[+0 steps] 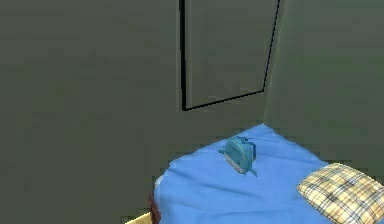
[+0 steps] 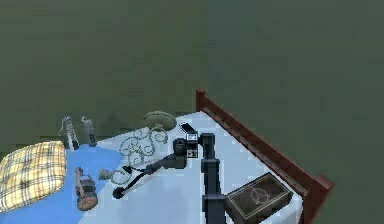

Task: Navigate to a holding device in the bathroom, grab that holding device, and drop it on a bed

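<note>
Forward view: bed (image 1: pixel 215 190) with a blue cover takes 4 to 6 o'clock, with its wood frame corner (image 1: pixel 152 208) at 7. Plaid pillow (image 1: pixel 342 190) sits at 4 o'clock by the edge. A small teal-blue lump (image 1: pixel 240 155) lies on the cover at 10 o'clock from the pillow; can't tell what it is. Dark grey walls (image 1: pixel 80 90) stand behind, with a black-outlined panel (image 1: pixel 228 55) at 12 o'clock.

Arm side view: bed cover again, a plaid pillow at 8 o'clock. A red-brown rail (image 2: pixel 255 140) runs from the middle down to 4 o'clock. The arm (image 2: pixel 210 190) rises from 6 o'clock. The gripper (image 2: pixel 128 182) reaches toward 9 o'clock from the arm's top end, its thin fingers (image 2: pixel 145 177) slanting down to 8 o'clock over the cover. Finger spacing: cannot tell. Holding anything: cannot tell, as things lie on the bed right at it.

A curly wire thing (image 2: pixel 137 148), maybe the holding device but too tangled to be sure, lies flat on the cover at 12 o'clock of the fingers. Its long axis runs roughly 8-to-2 across the picture; which end is the front can't be made out. Touching the fingers or not: cannot tell.

A round dish (image 2: pixel 157 120) is at 1 o'clock of the wire thing. Two small upright things (image 2: pixel 70 130) stand at 10 o'clock of it. A short cylinder (image 2: pixel 85 188) lies at 9 o'clock of the fingertips, just beside the pillow. A dark flat box (image 2: pixel 258 197) lies at 3 o'clock of the arm, near the rail.
</note>
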Motion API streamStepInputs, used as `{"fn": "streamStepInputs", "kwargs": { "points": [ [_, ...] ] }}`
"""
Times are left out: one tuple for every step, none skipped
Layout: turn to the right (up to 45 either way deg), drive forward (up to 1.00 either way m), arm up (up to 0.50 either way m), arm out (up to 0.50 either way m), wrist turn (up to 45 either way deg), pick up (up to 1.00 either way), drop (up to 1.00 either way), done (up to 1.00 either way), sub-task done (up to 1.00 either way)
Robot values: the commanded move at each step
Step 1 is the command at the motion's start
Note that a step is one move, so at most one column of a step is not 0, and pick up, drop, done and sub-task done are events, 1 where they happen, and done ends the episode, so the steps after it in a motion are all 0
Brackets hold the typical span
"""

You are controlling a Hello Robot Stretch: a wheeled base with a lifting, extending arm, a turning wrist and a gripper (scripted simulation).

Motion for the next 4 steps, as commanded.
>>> {"fn": "streamStepInputs", "kwargs": {
  "points": [
    [0.0, 0.0, 0.0, 0.0, 0.0, 0.0, 1.0, 0.0, 0.0],
    [0.0, 0.0, 0.1, 0.0, 0.0, 0.0, 0.0, 0.0, 0.0],
    [0.0, 0.0, 0.0, -0.08, 0.0, 0.0, 0.0, 0.0, 0.0],
    [0.0, 0.0, 0.0, 0.0, 0.0, 0.0, 0.0, 1.0, 0.0]
  ]
}}
